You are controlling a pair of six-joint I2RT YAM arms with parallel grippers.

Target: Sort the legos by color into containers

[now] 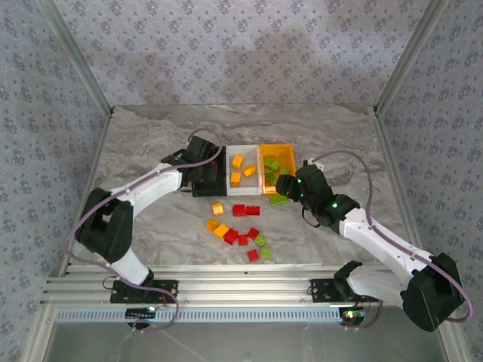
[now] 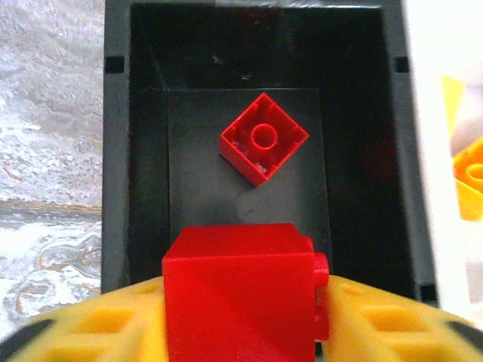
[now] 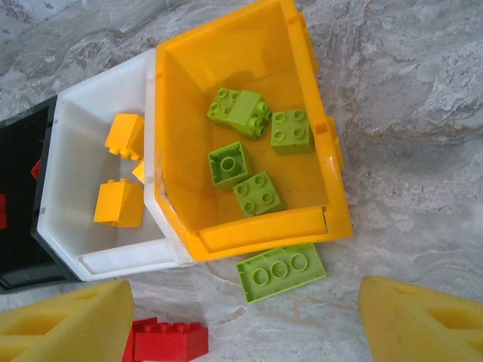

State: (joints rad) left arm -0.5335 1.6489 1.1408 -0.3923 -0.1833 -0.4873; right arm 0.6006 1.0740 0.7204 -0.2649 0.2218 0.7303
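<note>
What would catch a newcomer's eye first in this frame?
The left gripper clamps a red brick over the black bin, where a second red brick lies. The orange bin holds lime green bricks, with a green plate on the table just outside it, near the open right gripper.

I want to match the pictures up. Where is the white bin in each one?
Top: white bin in the middle of the row, mid-table.
Left wrist: white bin at the right edge, beside the black bin.
Right wrist: white bin on the left, between the black bin and orange bin.
Shared landmark: the yellow bricks inside it.
</note>
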